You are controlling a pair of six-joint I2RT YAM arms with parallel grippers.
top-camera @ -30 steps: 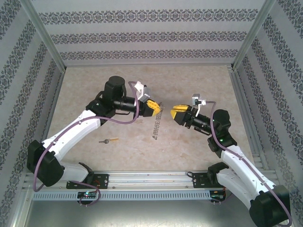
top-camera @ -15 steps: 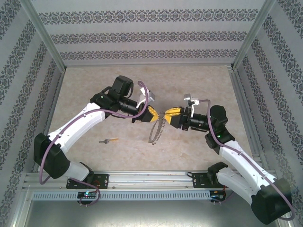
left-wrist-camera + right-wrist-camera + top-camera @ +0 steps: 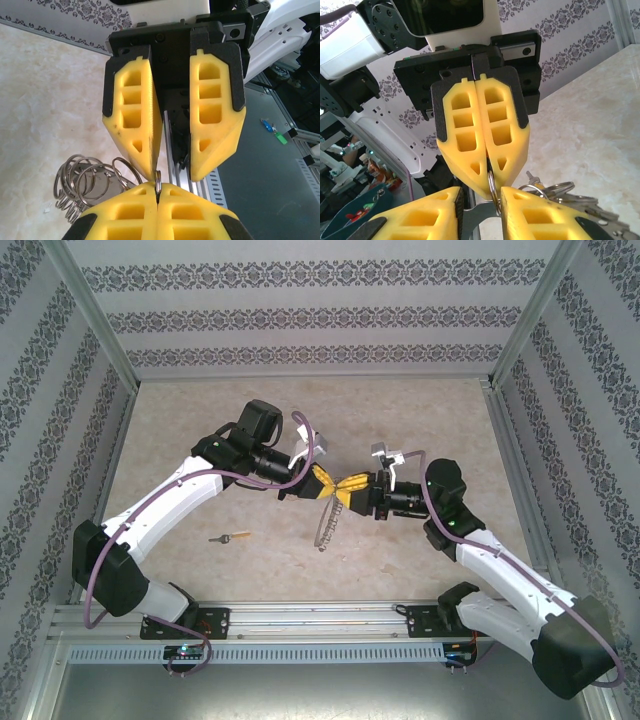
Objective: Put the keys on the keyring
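**Top external view.** My left pincer point(image 3: 331, 485) and my right pincer point(image 3: 350, 491) meet tip to tip above the middle of the desk point(image 3: 200, 420). The keyring point(image 3: 327, 524), a grey coiled loop, hangs from the meeting point towards the desk. I cannot tell whether its lower end touches the surface. The key point(image 3: 232, 537), with a brass shaft and a dark head, lies flat on the desk well apart to the left of the keyring, near my left arm. The walls point(image 3: 300, 315) carry bands of grey ornament.

**Left wrist view.** My left pincer point(image 3: 157, 198) is clamped shut, and one thin ring of the keyring stands edge-on where the yellow fingers meet. The rest of the keyring point(image 3: 92, 180) fans out as overlapping loops at lower left, over the desk point(image 3: 45, 100). Facing me, my right pincer point(image 3: 173, 173) has its fingers point(image 3: 131, 120) parted by a narrow gap. The pinched ring sits just beside one of its tips.

**Right wrist view.** My right pincer point(image 3: 480, 198) stands narrowly parted. The ring of the keyring point(image 3: 492, 193) rises in the gap, and I see no finger pressing it. My left pincer point(image 3: 487, 184) points down at me, its fingers pressed together on the ring's upper part. More loops and grey metal pieces, too blurred to name, trail to the lower right.
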